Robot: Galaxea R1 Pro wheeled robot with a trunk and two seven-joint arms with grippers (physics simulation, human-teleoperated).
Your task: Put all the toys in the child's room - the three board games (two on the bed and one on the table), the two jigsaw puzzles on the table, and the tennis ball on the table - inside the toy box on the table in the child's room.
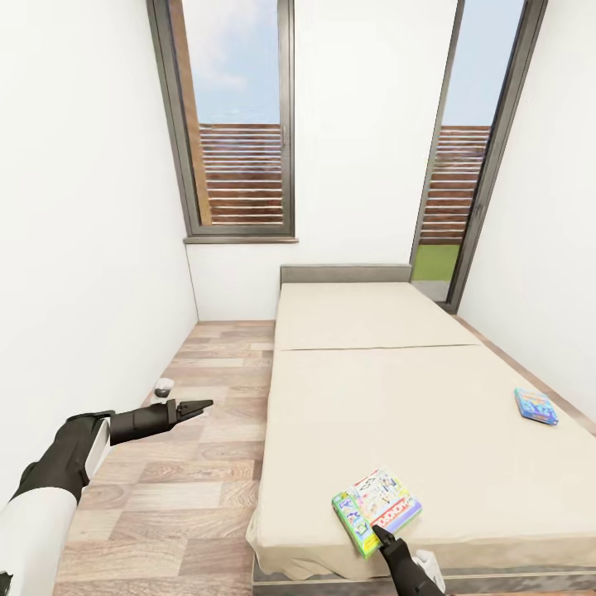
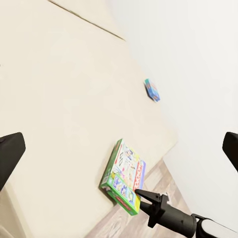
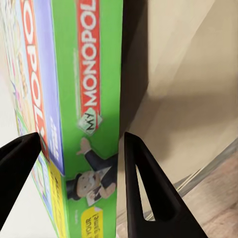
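Monopoly board game [image 3: 79, 124] between open jaws

We see a matt beige cloth bed [image 1: 397, 397], a glossy printed cardboard board game [image 1: 377, 509], a wood-grain plank floor [image 1: 199, 463], and smooth black fingers [image 3: 148, 193].

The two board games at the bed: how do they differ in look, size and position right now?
The white-green board game is larger than the small blue board game. It is at the bed's near edge, while the blue one lies farther back by the right side. The right claw straddles the white-green box's green edge; nothing is near the blue one. Only the blue one lies flat on the mattress.
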